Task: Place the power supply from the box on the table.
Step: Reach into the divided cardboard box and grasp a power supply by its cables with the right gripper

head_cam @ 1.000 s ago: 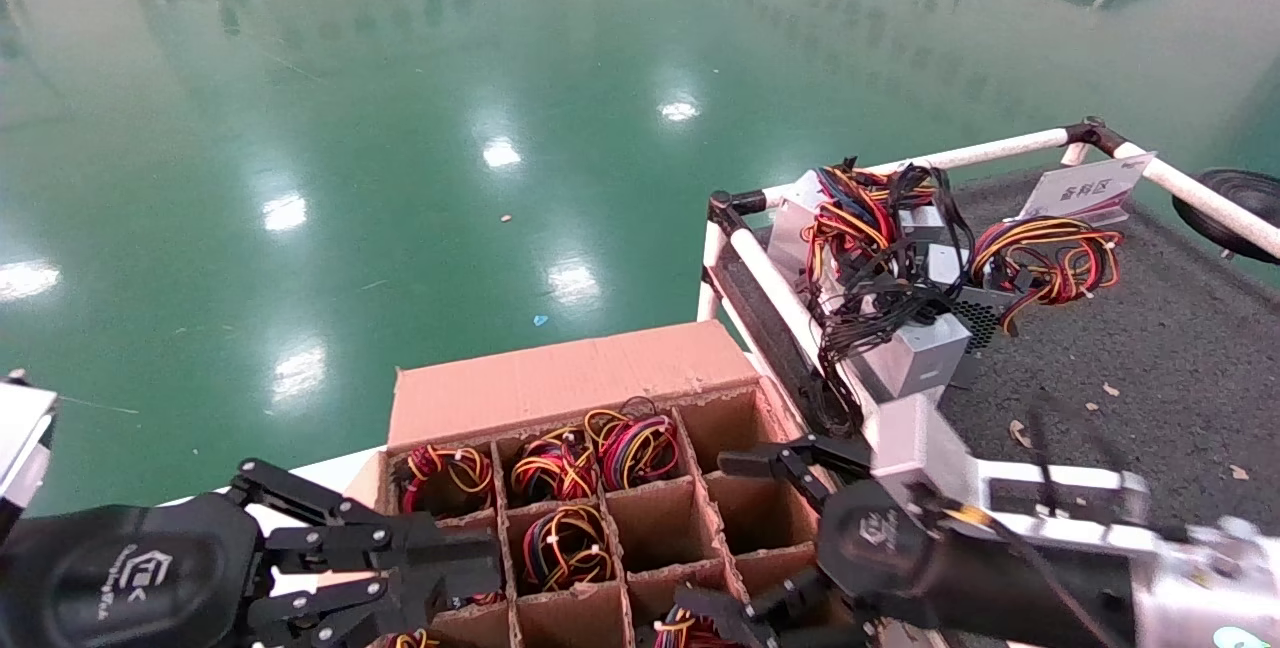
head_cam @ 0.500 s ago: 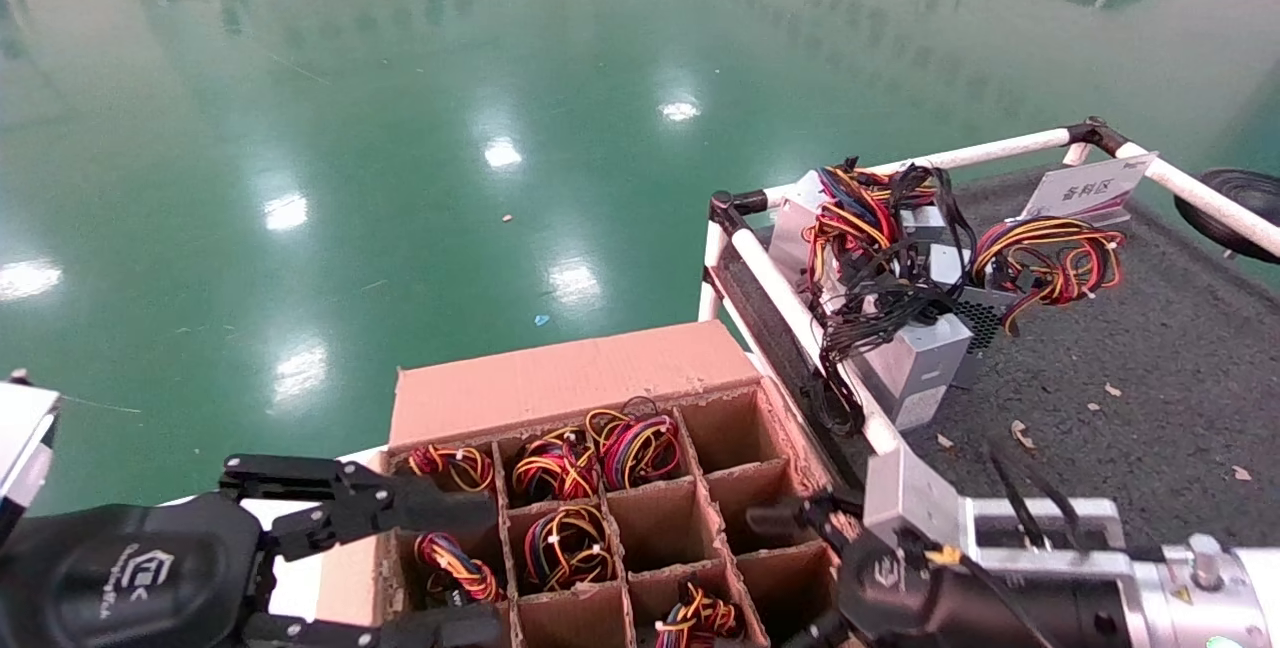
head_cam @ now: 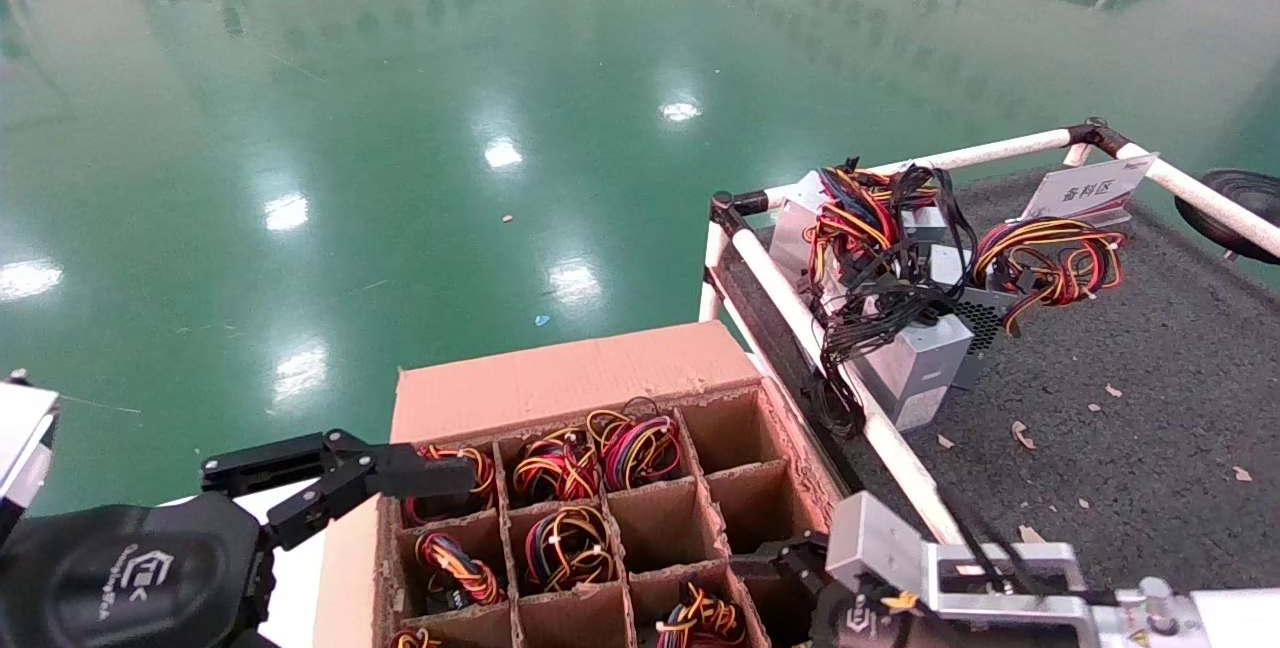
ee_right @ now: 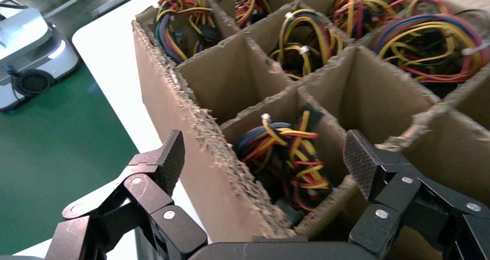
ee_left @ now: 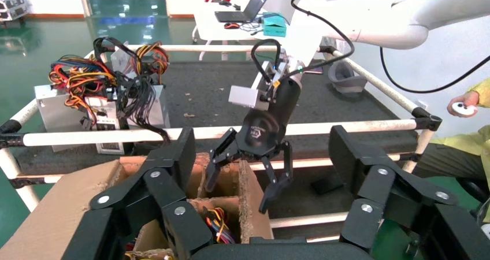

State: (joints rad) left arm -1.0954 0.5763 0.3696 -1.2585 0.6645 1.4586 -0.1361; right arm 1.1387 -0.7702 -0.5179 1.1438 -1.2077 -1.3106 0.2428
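From the head view the box (head_cam: pixel 600 518) sits against the table (head_cam: pixel 1150 368) edge, the left gripper (head_cam: pixel 400 473) spread empty at its far-left corner; the right wrist view shows the right gripper (ee_right: pixel 266 167) splayed above the power supply (ee_right: pixel 286 156), probably its target, so descent and closing come next.

Glossy green floor (head_cam: pixel 400 128) (with light reflections); white placard (head_cam: pixel 1088 190) and black round object (head_cam: pixel 1235 208) at far right.

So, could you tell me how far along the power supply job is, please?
Done: grey units with wires already sit on the table. In hand: the right gripper, open, hangs over a power supply in the box, gripping nothing; the left gripper is open by the box. Left: grasp, lift, place.
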